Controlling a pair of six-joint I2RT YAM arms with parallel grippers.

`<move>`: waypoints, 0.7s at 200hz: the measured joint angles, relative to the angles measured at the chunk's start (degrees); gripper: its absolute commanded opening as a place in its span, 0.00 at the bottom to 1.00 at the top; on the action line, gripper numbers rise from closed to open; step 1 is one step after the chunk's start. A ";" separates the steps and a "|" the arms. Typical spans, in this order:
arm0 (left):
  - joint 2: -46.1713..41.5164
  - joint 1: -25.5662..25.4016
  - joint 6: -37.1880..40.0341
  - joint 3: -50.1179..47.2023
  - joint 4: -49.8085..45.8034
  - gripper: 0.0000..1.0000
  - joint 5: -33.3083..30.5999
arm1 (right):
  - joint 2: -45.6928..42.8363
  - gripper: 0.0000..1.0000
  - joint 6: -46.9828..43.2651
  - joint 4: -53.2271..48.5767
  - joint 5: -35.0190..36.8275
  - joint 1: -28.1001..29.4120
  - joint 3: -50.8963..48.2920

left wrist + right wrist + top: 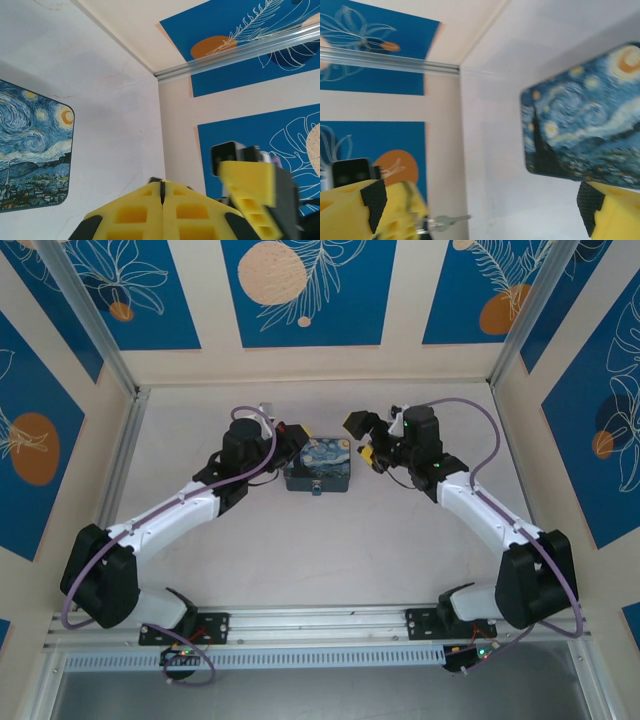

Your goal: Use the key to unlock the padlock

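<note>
The right claw (495, 217) has its jaws wide apart, and the key (449, 219) sits in the left claw's fingertips, its shaft pointing toward the open right claw. The left claw (161, 197) is pressed together on the key, beside the tin (317, 466). The padlock (318, 490) seems to hang at the tin's near edge, between the claws, and the left arm holds the key.
</note>
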 measured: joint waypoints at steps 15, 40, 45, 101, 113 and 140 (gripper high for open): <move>0.00 0.00 -0.02 0.17 -0.02 0.00 0.00 | 0.63 1.00 -0.11 1.77 -1.03 0.17 -0.76; 0.00 -0.02 -0.02 0.85 0.04 0.00 -0.02 | 0.63 1.00 0.44 7.02 -3.06 0.52 -2.86; 0.00 -0.04 -0.02 0.92 0.11 0.00 -0.02 | 0.63 1.00 0.52 8.02 -3.48 0.59 -3.13; -0.02 -0.11 -0.50 0.94 1.05 0.00 -0.02 | 0.63 0.81 2.62 19.58 -7.02 3.34 -5.38; -0.04 -0.11 -1.05 0.94 1.46 0.00 -0.02 | 0.63 0.72 3.72 21.73 -7.50 3.76 -5.95; -0.31 -0.11 -2.51 0.57 2.23 0.00 -0.02 | 1.07 0.57 5.42 26.03 -8.35 4.33 -6.47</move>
